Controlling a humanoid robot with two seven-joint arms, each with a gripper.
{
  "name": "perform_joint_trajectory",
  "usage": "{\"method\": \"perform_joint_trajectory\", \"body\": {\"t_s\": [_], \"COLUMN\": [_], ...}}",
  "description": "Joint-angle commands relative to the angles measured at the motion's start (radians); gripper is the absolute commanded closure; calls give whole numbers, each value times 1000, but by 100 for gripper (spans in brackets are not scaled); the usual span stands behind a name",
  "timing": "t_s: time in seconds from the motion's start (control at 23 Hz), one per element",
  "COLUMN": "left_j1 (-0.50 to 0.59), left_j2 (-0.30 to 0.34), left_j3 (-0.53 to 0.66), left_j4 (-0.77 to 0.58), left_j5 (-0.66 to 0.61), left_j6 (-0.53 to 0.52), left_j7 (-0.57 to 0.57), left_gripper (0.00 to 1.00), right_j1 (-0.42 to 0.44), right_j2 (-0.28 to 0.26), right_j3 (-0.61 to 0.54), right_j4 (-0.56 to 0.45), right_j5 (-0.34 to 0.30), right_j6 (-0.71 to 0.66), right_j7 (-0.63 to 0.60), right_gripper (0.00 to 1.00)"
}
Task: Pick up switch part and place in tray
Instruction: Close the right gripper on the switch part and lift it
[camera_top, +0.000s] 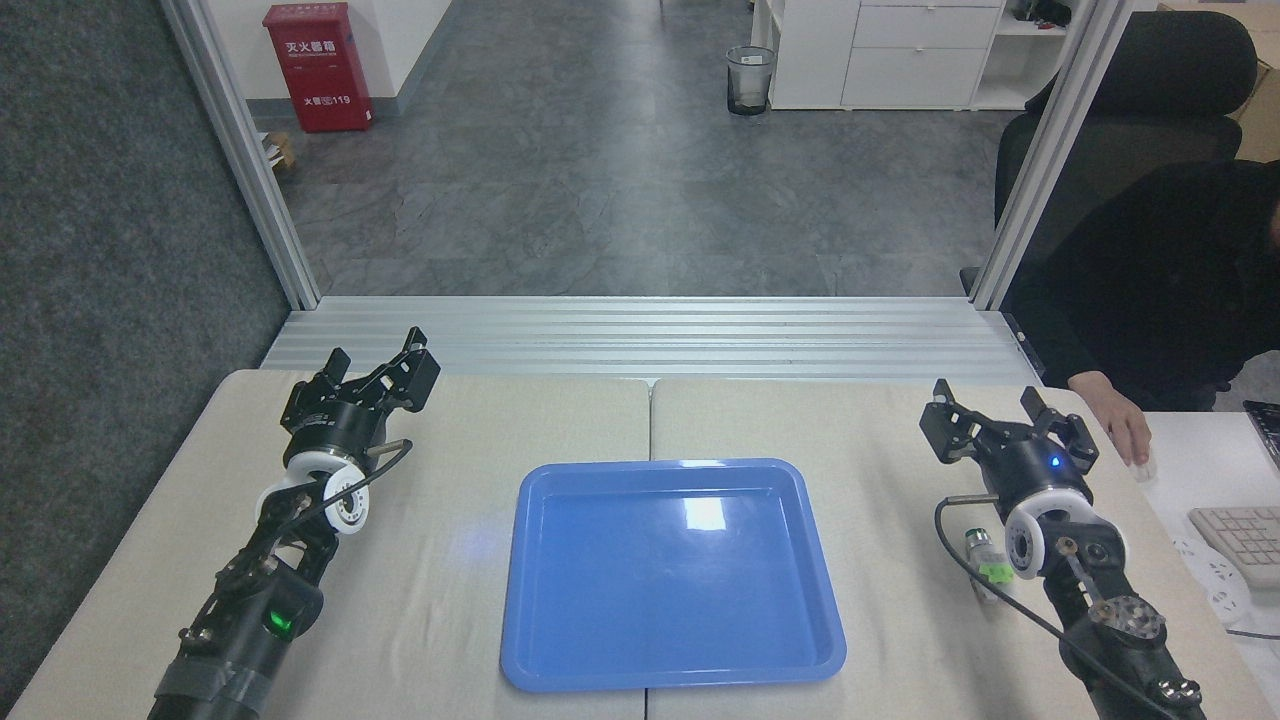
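The switch part (986, 562) lies on the table right of the tray, its dark metallic end pointing away from me and its green middle partly covered by my right wrist. The glossy blue tray (672, 574) sits empty at the table's centre. My right gripper (1005, 420) is open, held above the table just beyond the switch part, fingers spread wide. My left gripper (385, 375) is open at the far left of the table, well away from both.
A person in dark clothing sits at the right, a hand (1120, 425) resting on the white desk near my right gripper. A keyboard (1240, 540) lies at the right edge. An aluminium rail (640, 335) runs along the table's far edge.
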Motion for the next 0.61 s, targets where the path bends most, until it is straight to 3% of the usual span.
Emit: {"method": "perform_joint_trajectory", "body": {"t_s": [0.0, 0.22, 0.48, 0.52, 0.57], "left_j1": [0, 0, 0, 0, 0], "left_j2": [-1, -1, 1, -1, -1], "left_j3": [0, 0, 0, 0, 0], "left_j4": [0, 0, 0, 0, 0], "left_j5": [0, 0, 0, 0, 0], "left_j6": [0, 0, 0, 0, 0], "left_j7": [0, 0, 0, 0, 0], "left_gripper": [0, 0, 0, 0, 0], "right_j1": [214, 306, 312, 321, 335], "right_j2": [-10, 10, 15, 18, 21], "right_j3": [-32, -30, -18, -17, -7], "right_j4": [-45, -10, 36, 33, 21], "right_j5": [-2, -2, -3, -5, -8], "right_j6": [34, 49, 81, 80, 78], "right_j7": [-15, -23, -29, -43, -66], "right_gripper": [1, 1, 2, 6, 26]}}
